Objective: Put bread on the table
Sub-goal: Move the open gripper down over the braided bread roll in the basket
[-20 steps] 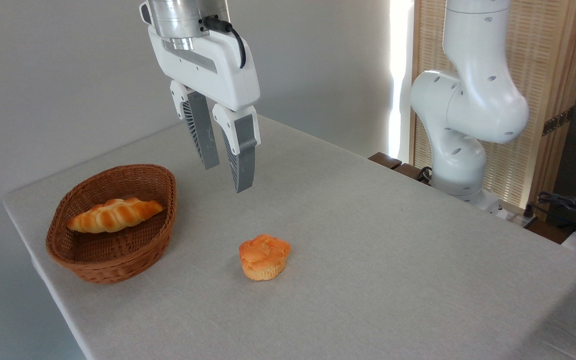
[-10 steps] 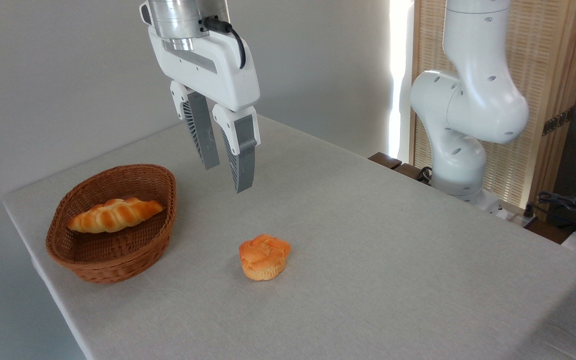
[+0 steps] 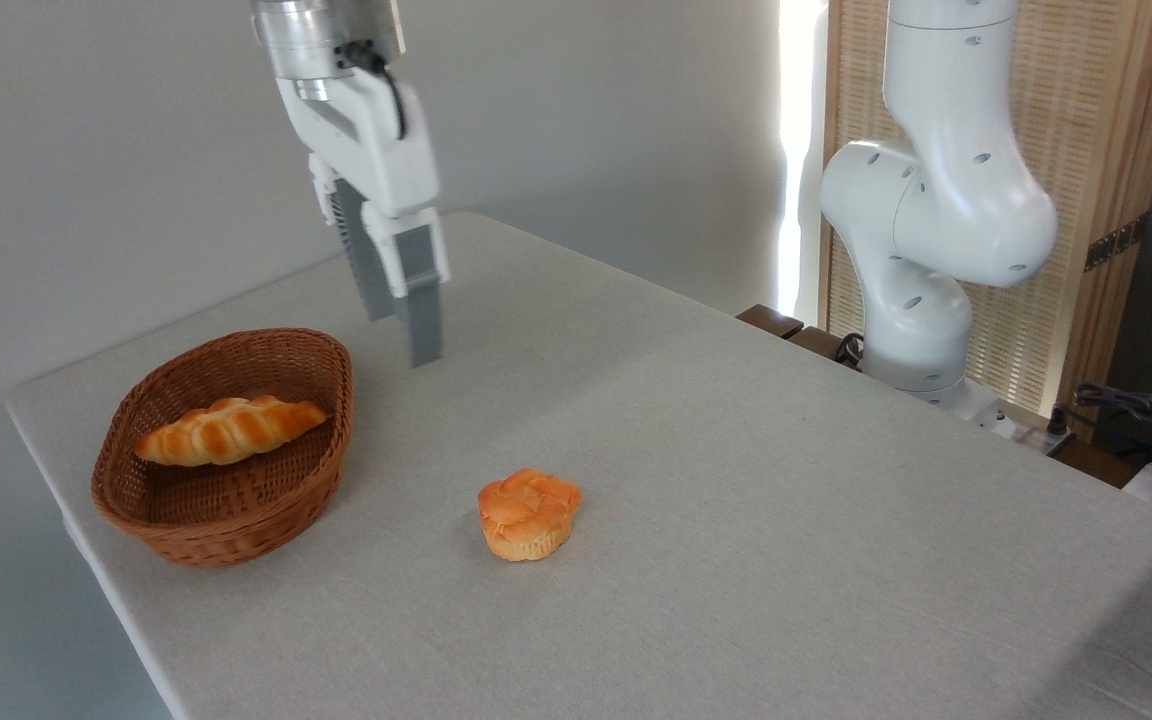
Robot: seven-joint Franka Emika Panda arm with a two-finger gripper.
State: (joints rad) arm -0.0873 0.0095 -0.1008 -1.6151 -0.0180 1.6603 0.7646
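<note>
Your bread [image 3: 229,430] lies in the wicker basket [image 3: 191,530].
Your gripper [image 3: 400,336] hangs empty above the table [image 3: 786,520], right of the basket; you cannot tell its finger spacing edge-on.

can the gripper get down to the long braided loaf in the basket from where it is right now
Probably yes. The gripper hangs empty above the table, just right of the basket. The bread lies uncovered in the open-topped basket, with nothing over it; only the basket's rim stands close around it.
</note>
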